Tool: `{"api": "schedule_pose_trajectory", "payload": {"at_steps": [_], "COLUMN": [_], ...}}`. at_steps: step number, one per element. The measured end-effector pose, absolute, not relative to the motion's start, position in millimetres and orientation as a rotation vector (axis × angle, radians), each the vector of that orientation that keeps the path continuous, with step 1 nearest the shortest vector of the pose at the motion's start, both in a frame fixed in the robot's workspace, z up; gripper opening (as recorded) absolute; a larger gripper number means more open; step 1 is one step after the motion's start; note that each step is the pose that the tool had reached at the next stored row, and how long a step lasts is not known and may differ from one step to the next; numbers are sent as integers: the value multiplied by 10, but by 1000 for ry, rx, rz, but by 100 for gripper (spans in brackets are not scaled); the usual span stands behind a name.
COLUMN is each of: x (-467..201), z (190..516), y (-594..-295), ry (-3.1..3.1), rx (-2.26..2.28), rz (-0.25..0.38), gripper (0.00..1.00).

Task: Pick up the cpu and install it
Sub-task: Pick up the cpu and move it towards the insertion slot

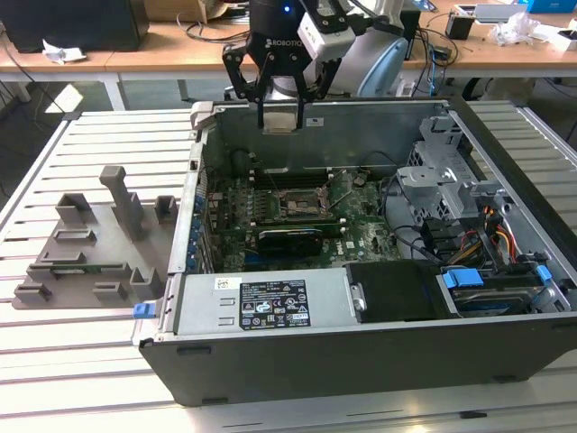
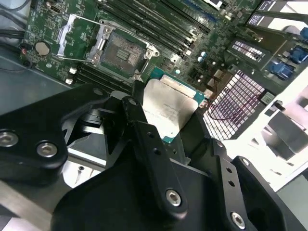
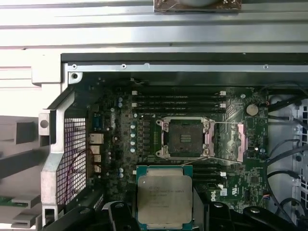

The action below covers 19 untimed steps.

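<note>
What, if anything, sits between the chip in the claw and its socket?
Nothing visible does. The gripper holds the cpu above the open case, and the socket below lies bare with its metal frame flipped aside.

Looks like a robotics lab. Open PC case [image 1: 270, 361] on a slatted metal bench [image 1: 90, 361], cable-strewn desks [image 1: 162, 54] across the frame's top.

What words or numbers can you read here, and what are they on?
Little I can quote.
cpu, held by the gripper: grey print on its top, too small.
gripper: white letters on its body, a maker's mark, ROBOTIQ.
Label on the power supply: print and signs, too small.
Small white sticker beside it: too small.
</note>
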<state>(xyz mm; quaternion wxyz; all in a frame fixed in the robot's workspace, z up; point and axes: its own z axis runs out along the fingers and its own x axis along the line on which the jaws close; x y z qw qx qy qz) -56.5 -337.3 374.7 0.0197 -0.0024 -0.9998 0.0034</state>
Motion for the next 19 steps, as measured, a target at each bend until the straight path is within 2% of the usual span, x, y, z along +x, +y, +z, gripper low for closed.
{"api": "schedule_pose_trajectory", "payload": {"at_steps": [19], "x": [-204], "z": [3576], "y": [-3349], "ry": [-3102], "rx": [2], "rz": [15], "gripper": [54]}}
